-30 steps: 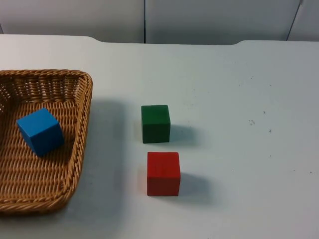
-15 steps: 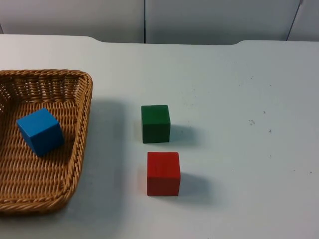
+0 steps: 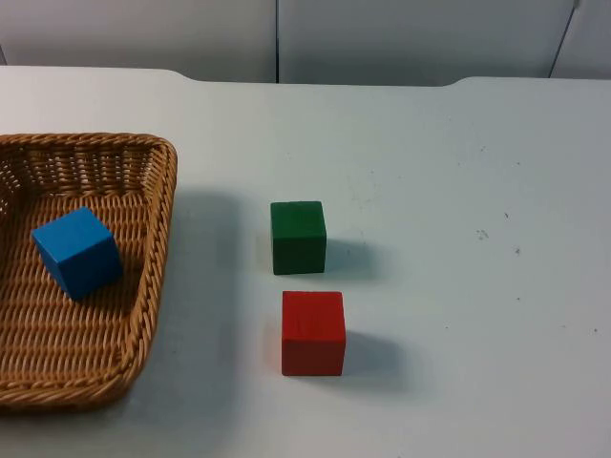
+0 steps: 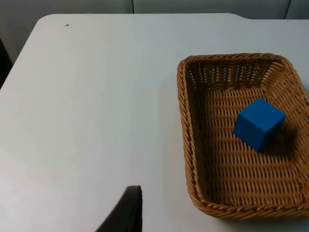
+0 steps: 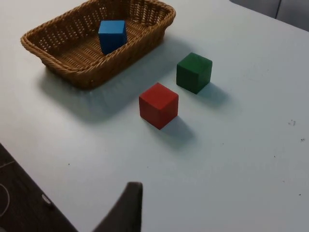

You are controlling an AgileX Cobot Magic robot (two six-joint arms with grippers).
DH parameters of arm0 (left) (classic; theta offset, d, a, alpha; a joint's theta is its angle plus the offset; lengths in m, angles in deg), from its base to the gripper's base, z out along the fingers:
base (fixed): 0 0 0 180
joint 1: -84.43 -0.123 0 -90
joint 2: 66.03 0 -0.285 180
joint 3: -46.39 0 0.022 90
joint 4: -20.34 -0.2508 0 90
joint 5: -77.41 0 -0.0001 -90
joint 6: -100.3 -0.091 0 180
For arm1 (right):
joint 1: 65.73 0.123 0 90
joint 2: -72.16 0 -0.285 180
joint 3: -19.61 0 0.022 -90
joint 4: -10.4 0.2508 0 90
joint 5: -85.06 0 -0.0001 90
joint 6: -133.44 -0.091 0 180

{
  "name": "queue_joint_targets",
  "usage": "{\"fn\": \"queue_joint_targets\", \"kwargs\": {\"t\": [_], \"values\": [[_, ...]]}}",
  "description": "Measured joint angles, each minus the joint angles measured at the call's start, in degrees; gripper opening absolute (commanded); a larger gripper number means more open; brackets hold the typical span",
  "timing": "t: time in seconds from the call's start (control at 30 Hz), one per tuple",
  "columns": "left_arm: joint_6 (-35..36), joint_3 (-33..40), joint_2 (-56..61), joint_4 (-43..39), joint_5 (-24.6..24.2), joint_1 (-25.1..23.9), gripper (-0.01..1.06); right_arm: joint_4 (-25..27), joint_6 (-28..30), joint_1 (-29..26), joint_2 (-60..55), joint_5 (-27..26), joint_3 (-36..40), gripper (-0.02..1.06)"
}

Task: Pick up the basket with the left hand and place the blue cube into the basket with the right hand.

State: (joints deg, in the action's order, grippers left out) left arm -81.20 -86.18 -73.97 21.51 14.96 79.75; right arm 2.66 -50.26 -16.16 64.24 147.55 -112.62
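**A:** Where does the blue cube (image 3: 76,253) sit?

**B:** Inside the basket (image 3: 158,239), on the woven floor toward its far half, tilted so one corner points near. The basket rests flat on the table (image 3: 458,191) at the left of the scene. By the look of things the placing is already done; the basket itself stands on the table, not lifted.

**A:** And the grippers?

**B:** The left gripper (image 4: 126,212) hangs above bare table, to the left of the basket and well apart from it. The right gripper (image 5: 126,210) hangs over the near edge of the table, well apart from the red cube (image 3: 313,332) and the green cube (image 3: 298,237). One dark fingertip shows for each, so I cannot tell whether the fingers are spread or pressed together. Neither touches anything.

**A:** How would the basket handle?

**B:** I judge it light and fairly stiff, with a rough weave that should not slip. The thick braided rim is the place to pinch, one finger inside the wall and one outside. The left long wall is nearest the left gripper. Held at one side it would likely tip, and the cube could slide toward the low end.

**A:** The cube?

**B:** Probably light, rigid painted wood with smooth flat faces; opposite faces suit a grip.
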Motion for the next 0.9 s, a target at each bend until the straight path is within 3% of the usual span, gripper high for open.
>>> {"fn": "queue_joint_targets", "kwargs": {"t": [0.9], "values": [[0.0,0.0,0.0,-0.1,0.0,0.0,1.05,0.5,0.7,0.0,0.0,0.0,0.1,1.04]]}}
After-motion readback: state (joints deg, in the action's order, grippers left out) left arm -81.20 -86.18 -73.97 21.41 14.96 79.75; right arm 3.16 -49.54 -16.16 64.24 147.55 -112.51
